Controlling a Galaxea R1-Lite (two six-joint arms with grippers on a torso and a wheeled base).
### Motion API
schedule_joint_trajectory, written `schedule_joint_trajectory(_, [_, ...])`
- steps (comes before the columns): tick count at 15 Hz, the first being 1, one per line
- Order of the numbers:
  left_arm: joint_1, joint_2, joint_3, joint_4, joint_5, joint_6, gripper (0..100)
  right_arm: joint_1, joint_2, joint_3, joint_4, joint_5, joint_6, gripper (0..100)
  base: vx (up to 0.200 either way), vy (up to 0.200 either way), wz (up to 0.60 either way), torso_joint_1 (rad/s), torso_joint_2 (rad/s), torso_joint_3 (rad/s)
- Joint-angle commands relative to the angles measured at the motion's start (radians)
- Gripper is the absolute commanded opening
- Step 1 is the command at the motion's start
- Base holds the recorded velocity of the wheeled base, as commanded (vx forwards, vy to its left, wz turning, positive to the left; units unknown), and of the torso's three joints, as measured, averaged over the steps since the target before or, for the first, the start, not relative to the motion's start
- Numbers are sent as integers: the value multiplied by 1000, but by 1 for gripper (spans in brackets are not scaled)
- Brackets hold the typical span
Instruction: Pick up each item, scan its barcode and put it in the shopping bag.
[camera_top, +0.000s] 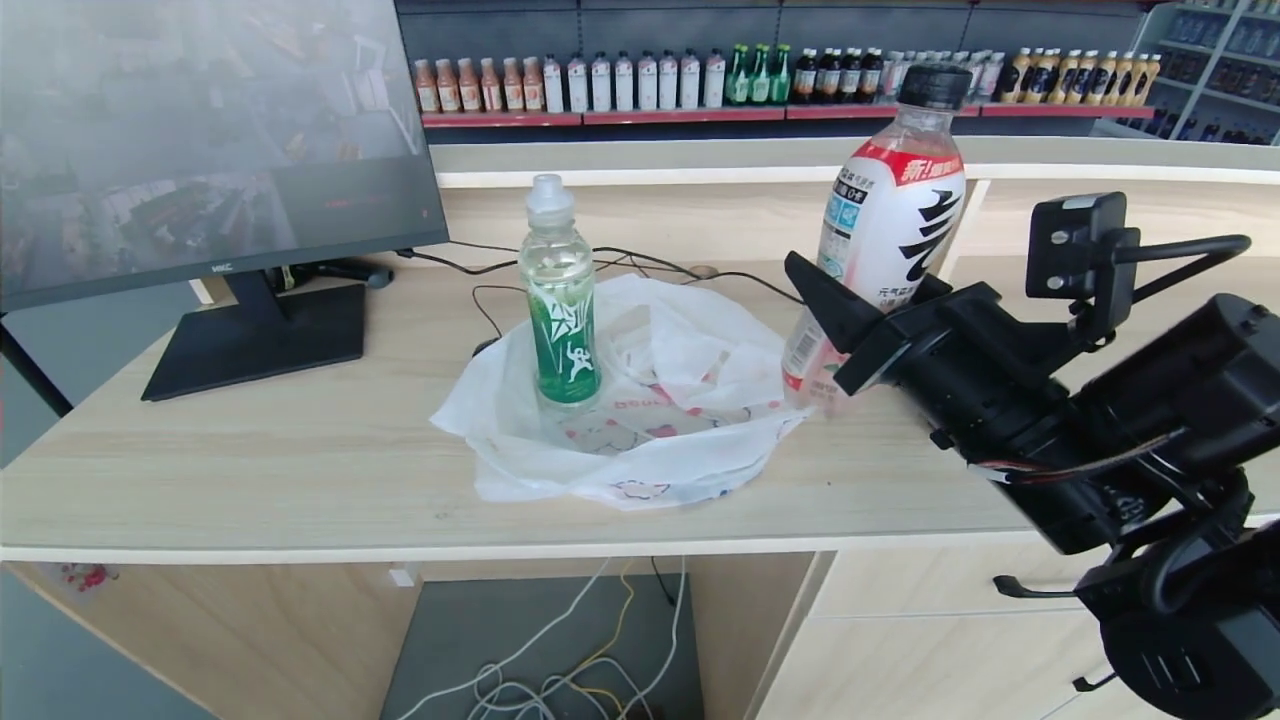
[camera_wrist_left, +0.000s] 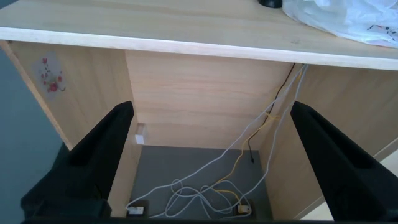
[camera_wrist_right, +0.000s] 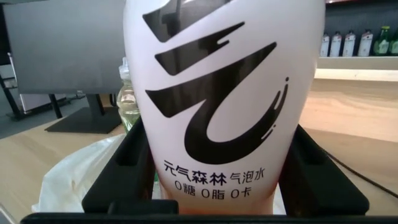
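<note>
Head view: right gripper (camera_top: 825, 300) clamped on the white-labelled bottle (camera_top: 890, 220) at the bag's edge

From the left stands a monitor (camera_top: 200, 130) on its stand, with cables (camera_top: 640, 262) trailing behind. Next, a green-labelled bottle (camera_top: 560, 300) stands upright on the flattened shopping bag (camera_top: 660, 440). To its right, the held bottle leans slightly, its base at the bag's right rim. Shelves of drinks (camera_top: 780, 80) line the back. The left wrist view adds the left gripper (camera_wrist_left: 212, 107), its fingers spread wide on nothing, low before the counter's (camera_wrist_left: 155, 28) open recess and loose wires (camera_wrist_left: 205, 186). The right wrist view sets the green-labelled bottle just behind the held one.
</note>
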Motion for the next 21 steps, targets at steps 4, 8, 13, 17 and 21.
schedule_joint_trajectory(4, [-1,1,0,0,0,3,100,-29,45,-39,-2,0,3,0,0,50,0,-1,-1,1])
schedule_joint_trajectory(8, [-1,0,0,0,0,3,100,-42,79,-88,-2,0,7,0,0,0,0,0,0,0])
schedule_joint_trajectory(13, [1,1,0,0,0,-2,100,-89,139,-117,-2,0,15,0,0,0,0,0,0,0])
schedule_joint_trajectory(17, [1,1,0,0,0,-2,100,-88,234,-194,-2,0,15,0,0,0,0,0,0,0])
schedule_joint_trajectory(21, [-1,1,0,0,0,-2,100,-103,303,-291,-2,0,15,0,0,0,0,0,0,0])
